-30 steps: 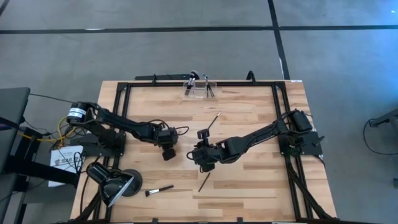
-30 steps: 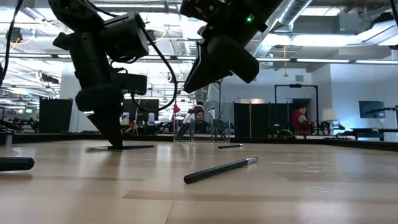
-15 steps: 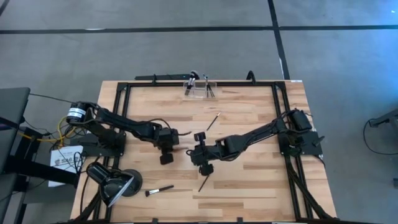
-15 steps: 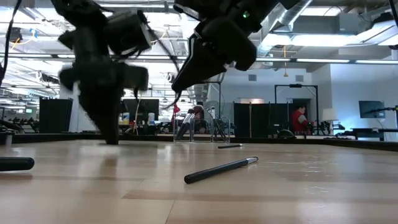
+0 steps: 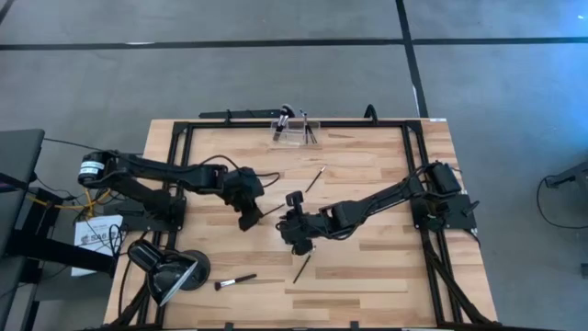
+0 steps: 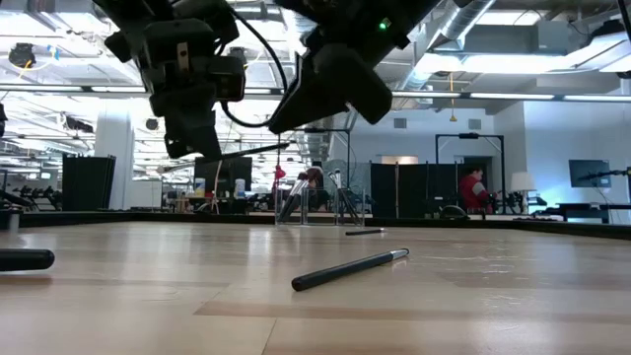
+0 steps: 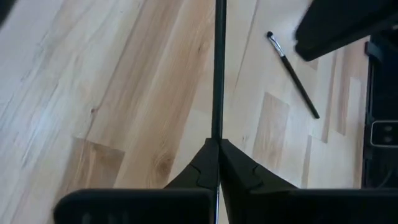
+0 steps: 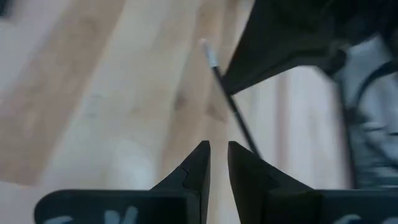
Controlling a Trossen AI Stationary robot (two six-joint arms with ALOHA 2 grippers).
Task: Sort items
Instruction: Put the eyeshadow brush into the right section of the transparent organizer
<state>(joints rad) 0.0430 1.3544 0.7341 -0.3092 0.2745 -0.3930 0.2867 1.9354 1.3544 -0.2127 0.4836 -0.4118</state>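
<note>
Lying nearest on the pale plank tabletop (image 5: 367, 276) are a slim matte-black brush (image 6: 350, 268) with a silver tip and a fluffy-tipped brush (image 5: 235, 281) beside the round-headed black lamp (image 5: 168, 273). Mid-table, the left hand (image 5: 251, 215) pinches a thin dark brush (image 7: 218, 68) raised off the wood; the right hand (image 5: 299, 241) hangs near it, fingers slightly parted, gripping nothing. Farthest back, a clear holder (image 5: 295, 131) contains several upright brushes.
</note>
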